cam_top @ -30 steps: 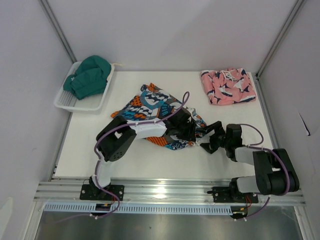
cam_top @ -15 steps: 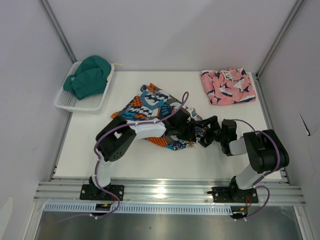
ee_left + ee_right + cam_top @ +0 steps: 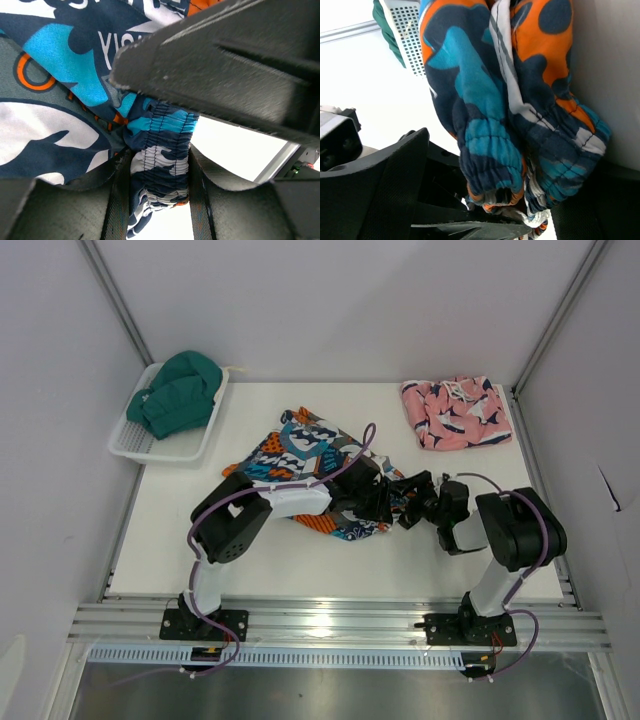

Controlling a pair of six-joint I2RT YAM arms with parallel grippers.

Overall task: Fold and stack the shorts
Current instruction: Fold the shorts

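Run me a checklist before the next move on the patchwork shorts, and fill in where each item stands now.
1. Left jaws closed on the patchwork shorts: ok, the waistband is pinched between them.
2. Right jaws around cloth: ok, a bunched edge sits between them.
3. Right jaws closed on it: not ok, they stand apart.
4. Left and right jaws free of each other: cannot tell, they crowd the same edge.
5. Patchwork shorts flat for folding: not ok, they are crumpled.
6. Pink shorts ready to stack on: ok, they lie folded at the far right.
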